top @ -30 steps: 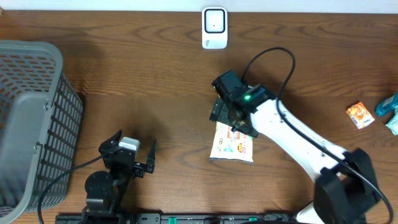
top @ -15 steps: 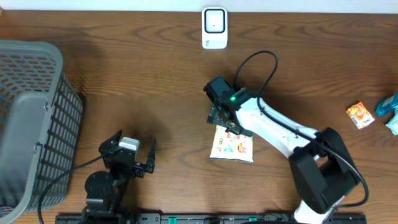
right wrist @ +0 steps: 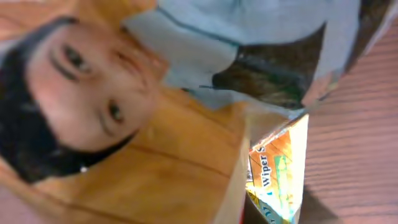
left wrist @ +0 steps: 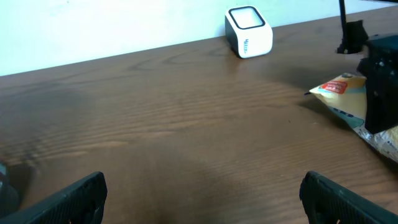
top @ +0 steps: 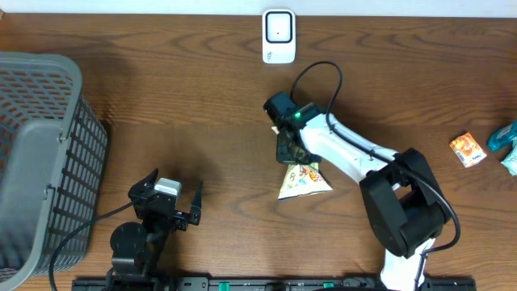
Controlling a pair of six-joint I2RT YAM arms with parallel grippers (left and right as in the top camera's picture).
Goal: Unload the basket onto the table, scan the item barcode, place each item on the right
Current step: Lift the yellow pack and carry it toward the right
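Note:
The item is a yellow and orange wipes packet (top: 304, 179) lying at mid table, pinched up into a wedge. My right gripper (top: 289, 150) is shut on its far end. In the right wrist view the packet (right wrist: 155, 155) fills the frame with a printed child's face and hides the fingers. From the left wrist the packet (left wrist: 346, 99) shows at the right, under the black right gripper (left wrist: 382, 81). The white barcode scanner (top: 279, 35) stands at the table's far edge, also seen from the left wrist as the scanner (left wrist: 249, 31). My left gripper (top: 174, 212) is open near the front edge, nothing between its fingers (left wrist: 68, 199).
A grey mesh basket (top: 40, 153) takes up the left side. A small orange packet (top: 468, 149) and a teal item (top: 505, 145) lie at the far right edge. The right arm's black cable (top: 319, 77) loops above the gripper.
My right gripper has shifted slightly left over the packet's far end and shut on it. The packet has gone from lying flat to a bunched wedge. The left arm has not moved.

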